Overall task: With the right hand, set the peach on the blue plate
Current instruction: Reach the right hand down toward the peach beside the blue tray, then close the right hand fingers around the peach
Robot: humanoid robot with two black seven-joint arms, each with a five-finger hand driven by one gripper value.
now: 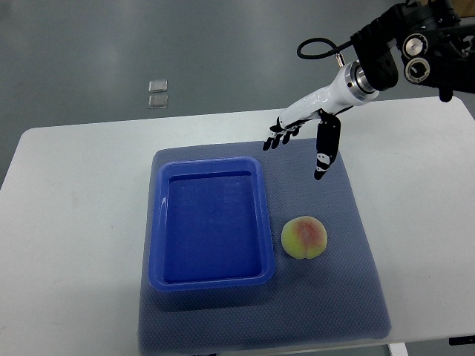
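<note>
A yellow-pink peach lies on the blue-grey mat, just right of the blue plate, a rectangular tray with nothing in it. My right hand hangs in the air above the mat's far edge, well beyond the peach. Its fingers are spread and the thumb points down; it holds nothing. The left arm is out of view.
The mat lies on a white table. Two small clear squares lie on the grey floor beyond the table's far edge. The right arm's black housing fills the top right corner.
</note>
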